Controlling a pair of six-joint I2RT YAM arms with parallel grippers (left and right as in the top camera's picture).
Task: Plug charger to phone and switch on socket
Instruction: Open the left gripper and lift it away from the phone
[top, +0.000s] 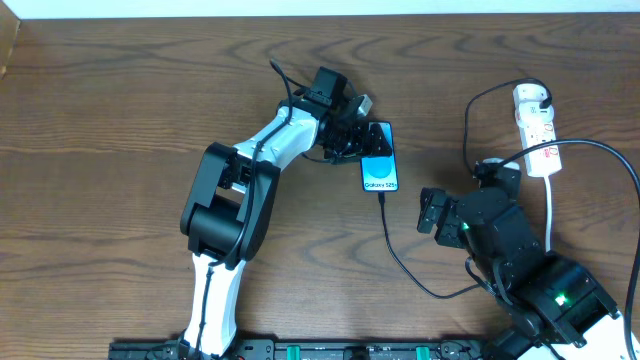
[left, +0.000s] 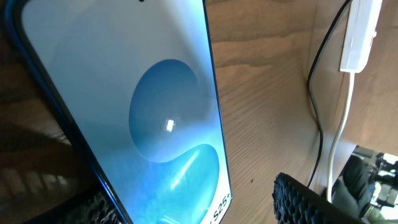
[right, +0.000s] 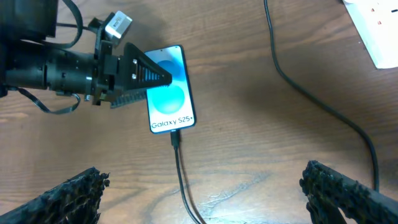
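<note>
the left gripper has 1 finger under the left edge of the phone and 1 above its screen. the left wrist view shows bare table between 1 finger and the phone's edge, so the jaws are parted and not clamping. propping up that edge looks like a way to brace the phone against a push from below. the right gripper is spread wide and empty, hovering near the phone's bottom edge without touching it. the phone lies tilted, its left edge propped up, screen up, around the middle of the table. the charger has its connector tip seated against that bottom edge, apparently plugged in. its black cable trails down past the right gripper and seems to loop back up to the socket at the far right, well apart from the phone. judging by this, the plugging step is done and the switch is what is left. whether the switch is on i cannot tell.
</note>
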